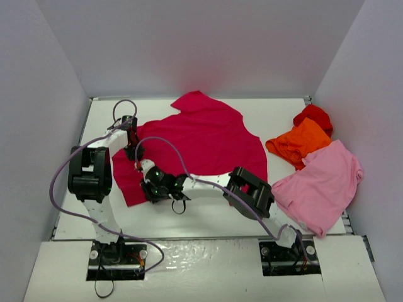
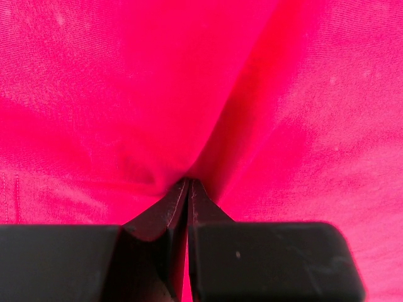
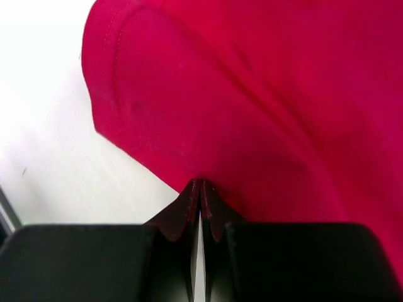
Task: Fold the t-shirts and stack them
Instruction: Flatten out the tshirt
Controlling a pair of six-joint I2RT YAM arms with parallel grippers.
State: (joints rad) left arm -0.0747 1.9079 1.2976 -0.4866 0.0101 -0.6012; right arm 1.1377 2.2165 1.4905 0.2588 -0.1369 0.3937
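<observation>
Crimson t-shirt (image 1: 201, 141) lies spread out on the white table (image 1: 208, 217), mostly flat, w/ one sleeve sticking out at its far end.

Left gripper (image 1: 131, 129) sits at the shirt's left edge, jaws pinched together on a bit of its cloth. In the wrist view the fabric puckers into a ridge rising from the tips (image 2: 189, 182).

Right gripper (image 1: 145, 167) is at the shirt's near-left corner, on the near side of the left one, jaws closed tight on the shirt's edge (image 3: 200, 182). The stitched hem curves round beside the tips, bare table left of it.

The other tees are bunched to the shirt's right:
- orange t-shirt (image 1: 299, 141) is closest, its tip just beside the crimson edge; can't tell if touching
- red t-shirt (image 1: 315, 115) is behind the orange
- pink t-shirt (image 1: 321, 185) is the biggest, on the near side of the orange, overlapping it
</observation>
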